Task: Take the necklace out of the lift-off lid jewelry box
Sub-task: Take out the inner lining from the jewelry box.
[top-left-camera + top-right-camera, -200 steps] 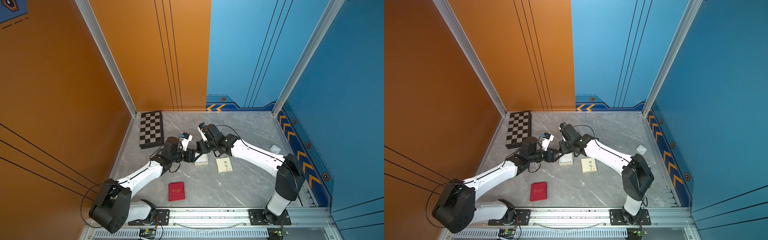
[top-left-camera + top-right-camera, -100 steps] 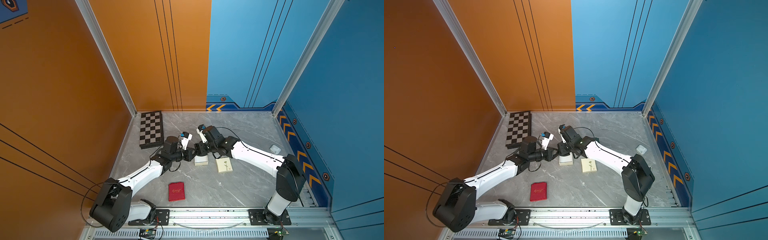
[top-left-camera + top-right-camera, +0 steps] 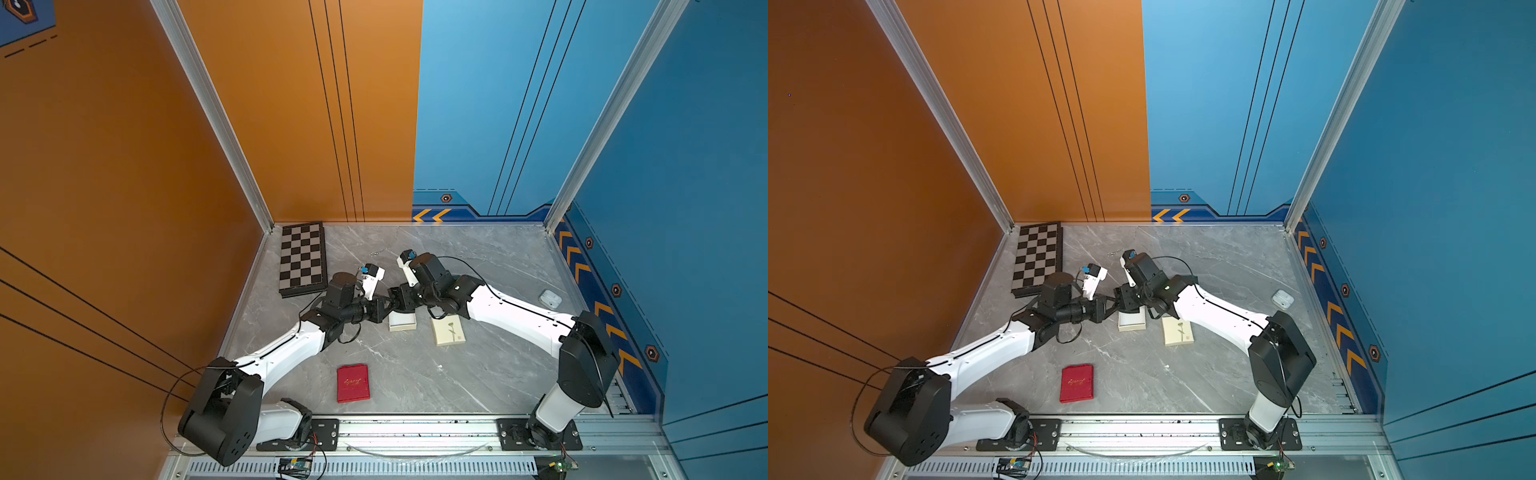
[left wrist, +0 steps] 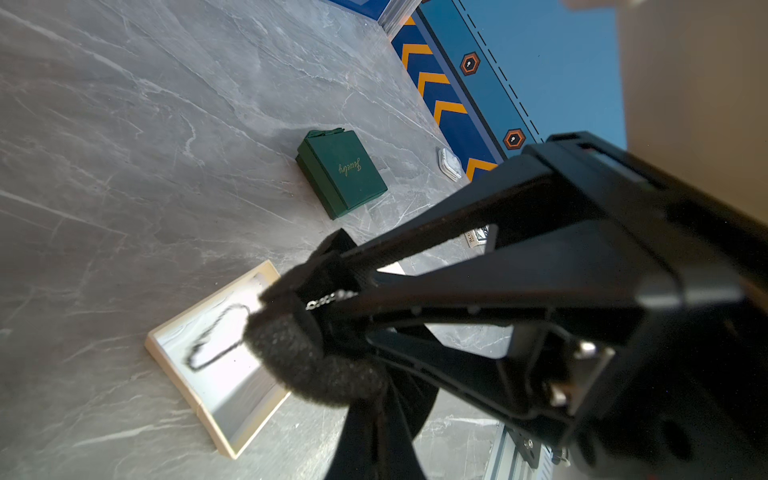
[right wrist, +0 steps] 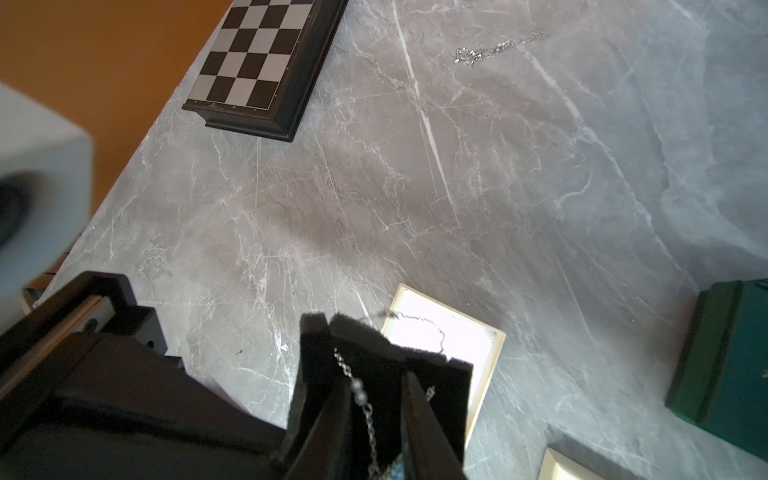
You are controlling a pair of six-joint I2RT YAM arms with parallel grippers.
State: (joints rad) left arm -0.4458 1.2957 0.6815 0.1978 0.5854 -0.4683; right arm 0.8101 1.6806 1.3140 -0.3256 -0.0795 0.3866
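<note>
The left gripper (image 4: 301,297) is closed, its foam-padded tips pinching a short run of the silver necklace (image 4: 332,297). The right gripper (image 5: 378,361) meets it tip to tip with its jaws parted a little. In the right wrist view the chain runs down through that gap; whether a pad touches it cannot be told. In both top views the two grippers sit nose to nose above the back edge of the open cream box base (image 3: 402,323), which rests on the grey marble table (image 3: 478,374). In the left wrist view a dark, blurred loop shows over the base's white inside; chain or shadow, it is not clear. The lid (image 3: 448,330), cream with a flower sprig, lies flat just beside the base on the robot's right. A green jewellery box (image 4: 343,172) sits farther that way, with a white earbud case (image 3: 549,298) near the right wall. A red box (image 3: 353,383) lies well apart, toward the front rail. A chessboard (image 3: 302,259) fills the back left corner, and a second chain (image 5: 498,43) lies loose on the table behind the grippers.
</note>
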